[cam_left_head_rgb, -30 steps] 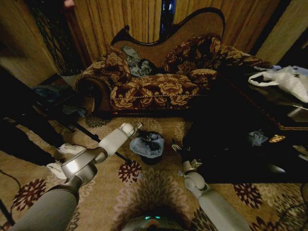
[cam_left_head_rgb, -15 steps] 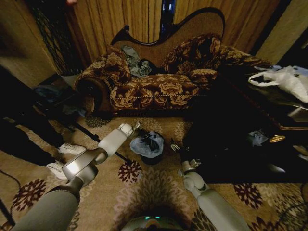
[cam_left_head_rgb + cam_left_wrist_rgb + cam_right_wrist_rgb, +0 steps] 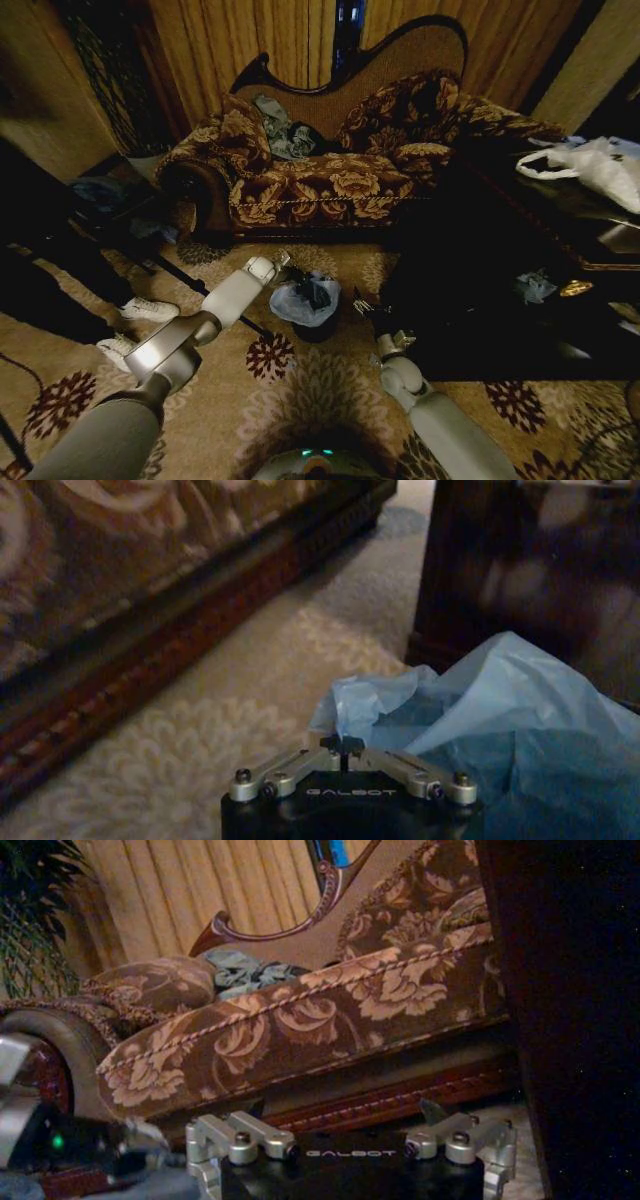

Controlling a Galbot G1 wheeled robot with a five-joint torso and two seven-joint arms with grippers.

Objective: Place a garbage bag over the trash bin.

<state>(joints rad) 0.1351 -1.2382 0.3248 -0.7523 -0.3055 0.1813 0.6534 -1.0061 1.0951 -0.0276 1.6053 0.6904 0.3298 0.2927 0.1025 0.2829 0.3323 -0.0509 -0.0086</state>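
Left gripper (image 3: pixel 342 744) pinched shut on my garbage bag (image 3: pixel 500 727) at the trash bin (image 3: pixel 313 328) rim, right gripper (image 3: pixel 350 1140) spread open, empty, beside the sofa (image 3: pixel 320 180).

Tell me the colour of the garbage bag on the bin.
Pale blue, slightly translucent. The garbage bag shows best in the left wrist view, bunched just ahead of the left tool.

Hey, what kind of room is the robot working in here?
Most likely a home living room: an ornate floral sofa against wood-panelled walls, a patterned carpet, and a small trash bin draped with a garbage bag on the floor.
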